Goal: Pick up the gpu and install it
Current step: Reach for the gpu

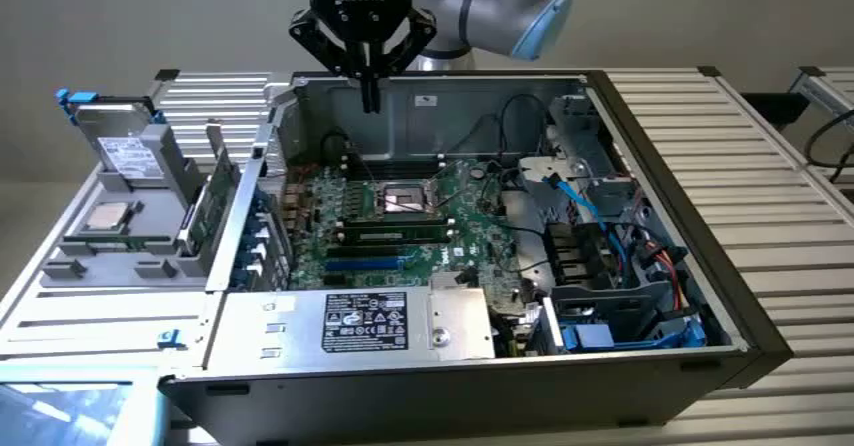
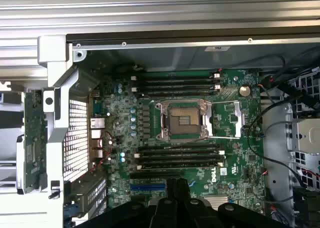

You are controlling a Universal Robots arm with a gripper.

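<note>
Black claw (image 1: 370, 91) hangs pinched shut and empty above the grey metal computer case (image 1: 454, 111), while the thin green gpu card (image 1: 200, 211) stands on edge in the grey plastic rack (image 1: 80, 266) off to the exterior view's left, long axis along the case wall

White "DELL" logo (image 2: 213, 175) on green motherboard (image 2: 240, 153), wrist view, near black memory slots (image 2: 180, 155). Black rectangular label with white print (image 1: 366, 321) on grey metal power-supply box (image 1: 267, 326), lower centre of exterior view: unreadable. White label (image 1: 127, 153) on silver boxy drive (image 1: 114, 126), upper left: unreadable.
</note>
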